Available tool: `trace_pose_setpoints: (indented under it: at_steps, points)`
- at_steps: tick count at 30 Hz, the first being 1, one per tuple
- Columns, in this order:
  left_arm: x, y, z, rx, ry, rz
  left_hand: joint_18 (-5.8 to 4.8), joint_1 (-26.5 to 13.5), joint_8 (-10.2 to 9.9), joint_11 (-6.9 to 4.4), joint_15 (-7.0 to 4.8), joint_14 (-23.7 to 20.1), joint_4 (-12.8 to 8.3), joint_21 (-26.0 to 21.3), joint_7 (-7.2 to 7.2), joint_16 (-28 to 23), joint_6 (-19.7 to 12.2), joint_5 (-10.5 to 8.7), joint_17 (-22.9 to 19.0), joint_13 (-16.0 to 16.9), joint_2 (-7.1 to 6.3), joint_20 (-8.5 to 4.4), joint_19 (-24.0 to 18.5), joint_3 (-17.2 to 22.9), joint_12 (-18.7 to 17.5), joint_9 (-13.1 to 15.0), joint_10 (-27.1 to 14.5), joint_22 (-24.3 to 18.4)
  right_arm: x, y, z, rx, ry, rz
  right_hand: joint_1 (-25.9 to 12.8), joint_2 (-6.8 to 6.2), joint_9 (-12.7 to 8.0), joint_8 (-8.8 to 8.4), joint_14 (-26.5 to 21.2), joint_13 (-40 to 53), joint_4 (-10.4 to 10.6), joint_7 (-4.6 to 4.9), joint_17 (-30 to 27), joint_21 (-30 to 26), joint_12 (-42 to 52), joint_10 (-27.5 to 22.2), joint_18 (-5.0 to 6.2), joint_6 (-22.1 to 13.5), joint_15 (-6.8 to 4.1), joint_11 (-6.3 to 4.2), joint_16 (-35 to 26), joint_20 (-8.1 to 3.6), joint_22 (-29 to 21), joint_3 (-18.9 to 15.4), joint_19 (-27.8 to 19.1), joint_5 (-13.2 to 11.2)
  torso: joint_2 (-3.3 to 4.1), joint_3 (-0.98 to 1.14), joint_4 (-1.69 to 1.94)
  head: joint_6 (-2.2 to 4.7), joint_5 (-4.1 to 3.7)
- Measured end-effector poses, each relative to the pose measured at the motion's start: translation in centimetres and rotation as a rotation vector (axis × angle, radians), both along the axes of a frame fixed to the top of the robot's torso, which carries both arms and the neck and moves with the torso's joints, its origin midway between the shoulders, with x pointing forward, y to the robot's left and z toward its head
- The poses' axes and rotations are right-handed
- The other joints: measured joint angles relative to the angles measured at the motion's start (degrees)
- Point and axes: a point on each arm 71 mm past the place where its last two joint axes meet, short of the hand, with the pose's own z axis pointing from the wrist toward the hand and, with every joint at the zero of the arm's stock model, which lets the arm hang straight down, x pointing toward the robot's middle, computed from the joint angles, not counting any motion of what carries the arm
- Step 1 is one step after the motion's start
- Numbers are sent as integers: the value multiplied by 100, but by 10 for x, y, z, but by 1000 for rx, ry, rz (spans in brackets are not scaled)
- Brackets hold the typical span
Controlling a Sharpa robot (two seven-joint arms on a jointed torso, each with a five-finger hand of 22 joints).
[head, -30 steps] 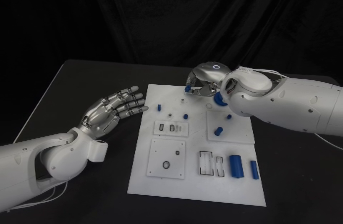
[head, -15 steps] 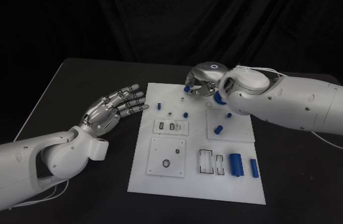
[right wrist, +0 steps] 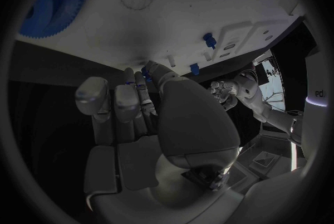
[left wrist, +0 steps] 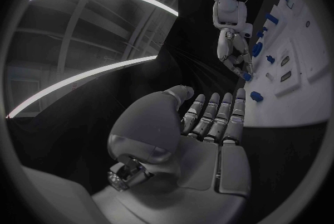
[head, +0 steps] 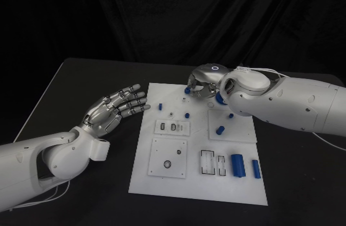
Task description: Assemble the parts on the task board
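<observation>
The right hand (head: 204,83) is at the far edge of the task board (head: 198,186), with its fingers curled downward. It pinches a small blue part (head: 189,90) just above the board. The left hand (head: 115,107) floats over the black table (head: 79,81), just beside the board's left edge. Its palm is flat, its fingers are straight and apart, and it holds nothing. On the board more blue parts are lying: two long ones (head: 245,168) at the near right, some small pegs (head: 187,115) around the middle. A black curtain (head: 173,21) hangs behind the table. Compared with one second ago, the right hand has moved slightly to the left and down; the left hand has stayed in place.
</observation>
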Motion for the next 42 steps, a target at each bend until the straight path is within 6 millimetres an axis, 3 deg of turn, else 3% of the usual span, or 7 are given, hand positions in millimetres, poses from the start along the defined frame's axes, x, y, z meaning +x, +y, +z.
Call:
trace_pose_setpoints:
  at_steps: [8,17,24,30,34,37,42]
  points:
    - [1,1,-1,-3,3,3,0,0,0,0,0,0,0,0,0,0,0,0,0,0,0,0,0,0,0,0,0,0,-1,2,-1,-5,7,5,-129,-81,-154,-412,-70,25,35,-5,-109,-103,-23,-166,-1,-727,70,34,-72,50,-93,13,-91,-297,-2,-2,-2,-16,-3]
    - [2,1,-1,-7,6,6,0,0,0,0,0,0,0,0,0,0,0,0,0,0,0,0,0,0,0,0,0,0,0,1,-1,-5,7,2,-239,-102,-564,-467,-216,111,96,-20,-308,-279,27,-458,0,-2182,111,89,-200,102,-265,-192,-245,-660,-2,-3,-2,-29,12]
    - [0,5,0,-8,8,15,0,0,0,0,0,0,0,0,0,0,0,0,0,0,0,0,0,0,0,0,0,1,-3,-23,4,25,-18,-25,-158,-25,-450,-241,-380,199,-12,91,-577,-457,220,-475,-1,-1366,92,105,-361,94,-427,-180,-398,-262,-3,-3,1,-1,42]
    - [-1,7,0,-10,10,18,0,0,0,0,0,0,3,0,0,32,0,0,0,0,0,0,0,16,0,0,0,1,-13,-53,30,92,-64,-44,137,-97,-410,-90,-274,674,-224,29,-419,-389,1103,220,-1,-852,-139,-200,-345,-84,-248,-33,-271,10,-3,-3,1,43,27]
    - [-2,8,0,-11,11,19,0,0,0,0,0,0,0,0,0,41,0,0,0,0,0,0,0,32,0,0,0,1,-26,-80,43,156,-55,-69,230,-148,-466,-149,-166,2584,-251,-78,-183,-366,3518,-218,0,-642,-292,-360,-306,-240,-77,96,-170,56,-7,-3,-8,62,15]
    - [-2,7,1,-13,12,18,1,-22,0,0,0,0,0,0,0,41,0,0,7,0,22,0,0,32,0,0,0,1,-34,-99,46,190,-35,-98,112,-202,-496,-211,65,5206,-97,-74,750,-166,5509,790,-1,-611,-273,-386,119,-263,275,84,-15,-100,-14,-3,-19,64,39]
    - [-3,7,1,-14,13,19,1,-22,0,0,0,0,0,0,0,41,0,0,7,0,22,0,0,32,0,0,0,1,-45,-122,42,222,12,-142,-53,-198,-494,-228,379,6955,114,-53,2117,346,6646,2169,-145,-459,-255,-364,748,-233,1074,-113,347,-371,-27,2,-41,35,98]
